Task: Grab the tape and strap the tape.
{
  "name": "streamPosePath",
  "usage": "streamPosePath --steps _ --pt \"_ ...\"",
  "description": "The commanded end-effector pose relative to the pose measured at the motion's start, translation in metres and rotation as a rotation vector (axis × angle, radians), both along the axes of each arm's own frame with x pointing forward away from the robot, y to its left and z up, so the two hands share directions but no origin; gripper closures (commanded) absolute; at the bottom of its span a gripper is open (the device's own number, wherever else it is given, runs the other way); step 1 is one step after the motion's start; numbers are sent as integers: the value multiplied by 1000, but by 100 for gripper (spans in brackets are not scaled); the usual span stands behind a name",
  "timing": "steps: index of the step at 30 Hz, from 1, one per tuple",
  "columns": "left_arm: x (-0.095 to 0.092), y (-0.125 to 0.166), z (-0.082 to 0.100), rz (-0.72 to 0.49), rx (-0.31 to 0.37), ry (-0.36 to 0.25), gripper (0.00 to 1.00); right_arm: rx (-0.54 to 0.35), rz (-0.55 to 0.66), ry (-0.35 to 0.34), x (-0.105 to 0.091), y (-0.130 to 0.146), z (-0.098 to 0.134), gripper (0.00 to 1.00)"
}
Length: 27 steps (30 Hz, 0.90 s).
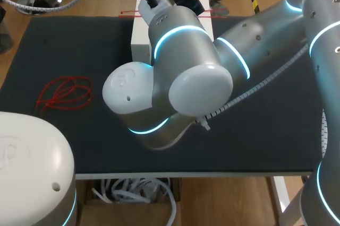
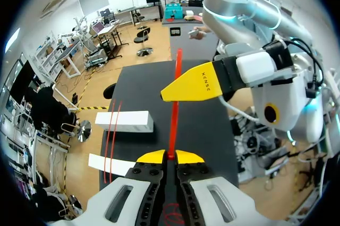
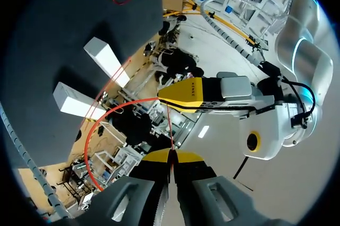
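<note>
1. Tape strand (image 2: 173, 120): one red line. It runs straight ahead out of my left gripper (image 2: 170, 156), whose two yellow tips are pinched together on it.
2. My right gripper (image 3: 170, 155) is clamped on the same thin red line. Its two tips are pressed together, and the strand rises from between them toward the other gripper's yellow finger. The two grippers point crosswise to each other above the table (image 1: 265, 141).
3. One slack red loop (image 3: 87, 146) curves away beside the right gripper in its wrist view. I cannot tell where its far end goes.
4. One tape coil (image 1: 64, 93), a loose red tangle, lies flat on the dark mat toward my left. It is well apart from both grippers.
5. There are two white blocks, the first block (image 2: 125, 121) and the second block (image 2: 114, 165), lying near each other but apart. Two thin red strands (image 2: 110, 130) lie across them, side by side. In the head view only one block shows, partly hidden under my right arm (image 1: 186, 72).
6. My left arm (image 1: 26, 157) shows as a white dome at the near corner of the head view.
7. Writing: each gripper, seen from the other arm's wrist, carries one short line of dark print on the side of its yellow finger (image 2: 194, 85). I leave it unread.
</note>
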<state>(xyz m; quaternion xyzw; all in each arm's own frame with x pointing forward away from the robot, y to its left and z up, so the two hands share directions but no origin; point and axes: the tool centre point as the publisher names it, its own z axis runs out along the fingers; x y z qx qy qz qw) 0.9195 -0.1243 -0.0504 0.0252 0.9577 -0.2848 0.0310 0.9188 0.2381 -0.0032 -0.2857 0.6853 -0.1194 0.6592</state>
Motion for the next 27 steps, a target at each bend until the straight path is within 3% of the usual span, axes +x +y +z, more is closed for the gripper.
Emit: streamPosePath --steps 1,27 --pt "0 0 1 0 4 2 100 -4 4 4 1 -2 2 100" --pt "0 0 1 0 4 2 100 -5 1 18 -3 5 -4 100"
